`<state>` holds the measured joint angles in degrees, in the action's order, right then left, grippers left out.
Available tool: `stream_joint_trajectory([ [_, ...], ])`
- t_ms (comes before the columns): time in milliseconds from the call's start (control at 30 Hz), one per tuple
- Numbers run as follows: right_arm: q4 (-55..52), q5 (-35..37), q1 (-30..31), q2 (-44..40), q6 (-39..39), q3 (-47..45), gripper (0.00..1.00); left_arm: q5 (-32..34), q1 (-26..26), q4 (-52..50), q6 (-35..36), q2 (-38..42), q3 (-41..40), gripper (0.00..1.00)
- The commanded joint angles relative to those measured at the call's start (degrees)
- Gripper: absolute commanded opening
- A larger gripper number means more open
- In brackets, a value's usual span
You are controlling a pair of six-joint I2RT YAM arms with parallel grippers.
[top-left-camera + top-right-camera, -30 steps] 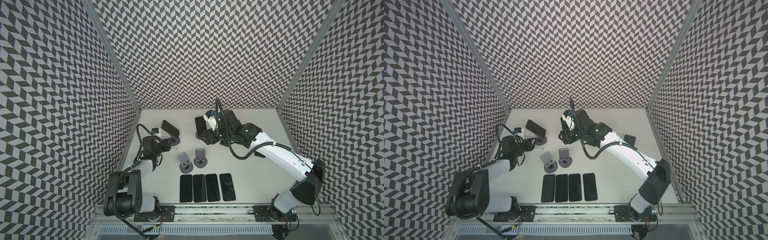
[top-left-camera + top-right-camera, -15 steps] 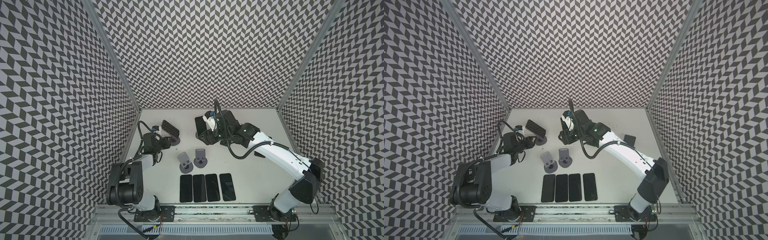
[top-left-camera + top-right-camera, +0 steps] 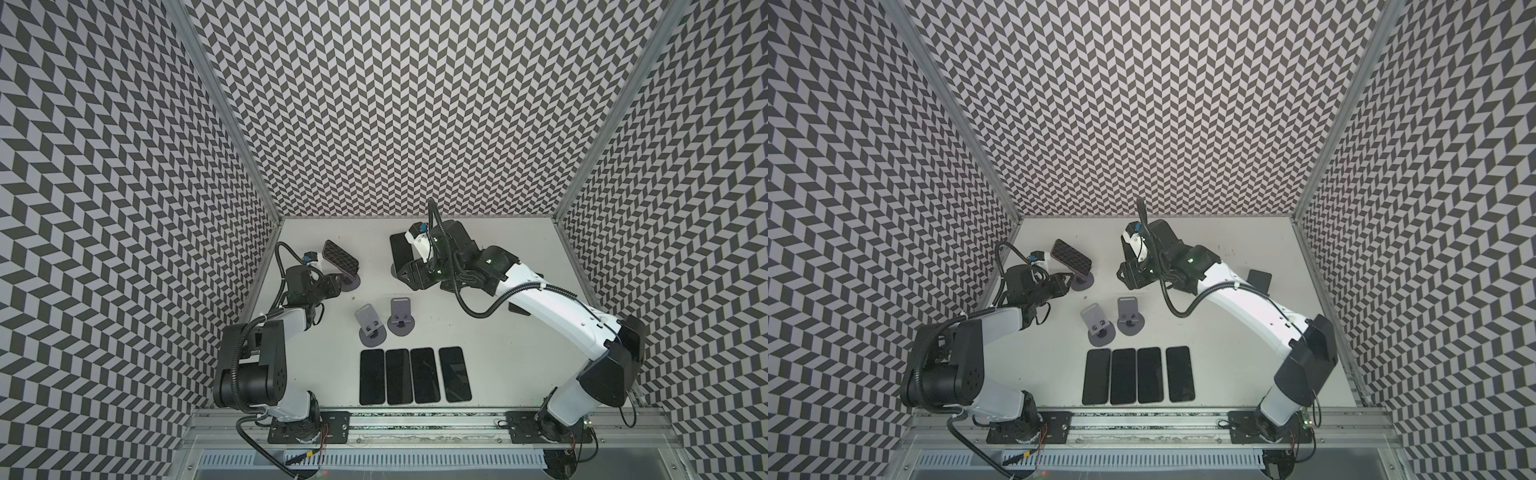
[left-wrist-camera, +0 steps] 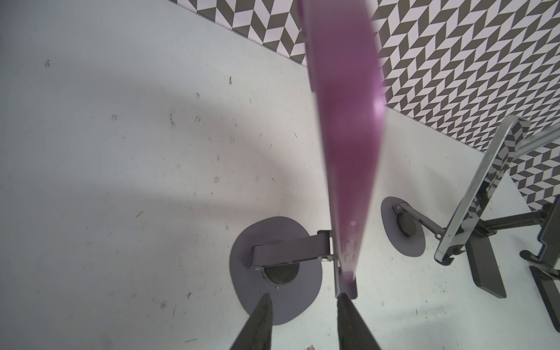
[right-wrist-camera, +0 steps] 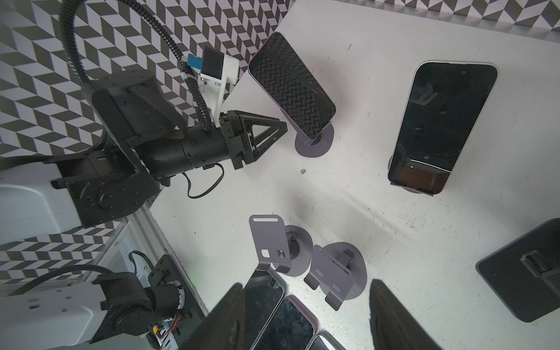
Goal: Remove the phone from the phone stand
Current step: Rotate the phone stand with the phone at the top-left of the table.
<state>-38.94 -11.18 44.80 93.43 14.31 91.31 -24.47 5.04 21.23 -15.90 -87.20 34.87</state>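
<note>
1. Two phones are seen propped on stands. The purple phone point(image 3: 340, 257) is held tilted on a grey stand point(image 3: 351, 284), just ahead of the left gripper point(image 3: 338, 279).
2. That phone's purple back is shown only in the left wrist view point(image 4: 345, 121). In both top views only its screen is presented, with the wall pattern mirrored in it.
3. The left gripper's fingertips point(image 4: 260, 321) are seen slightly parted in the left wrist view, with nothing pinched between them. One tip is placed right at the cradle lip, and contact cannot be judged. From the top views that gap cannot be made out.
4. The second phone point(image 5: 442, 121) is shown whole in the right wrist view, ahead of the right gripper point(image 5: 306, 285). It is propped at a slant on the second stand point(image 4: 403, 230). In a top view only a sliver of it point(image 3: 399, 253) is visible beside the right arm.
5. The right gripper's fingers are spread and nothing is held.
6. Two empty stands point(image 5: 268, 242) are found close beneath the right gripper. Four flat phones point(image 3: 398, 376) are laid in a row well behind both grippers.
</note>
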Motion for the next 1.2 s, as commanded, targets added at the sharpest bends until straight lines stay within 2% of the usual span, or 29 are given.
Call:
stream_joint_trajectory([
  [0,1.73,-0.26,-0.32,0.62,-0.87,-0.51,0.63,-1.02,0.32,0.35,0.35,-0.07,0.98,0.37],
  [1167,1.54,-0.33,-0.37,0.73,-1.17,-1.22,0.62,0.56,1.07,0.1,-1.4,-3.15,3.33,0.38],
])
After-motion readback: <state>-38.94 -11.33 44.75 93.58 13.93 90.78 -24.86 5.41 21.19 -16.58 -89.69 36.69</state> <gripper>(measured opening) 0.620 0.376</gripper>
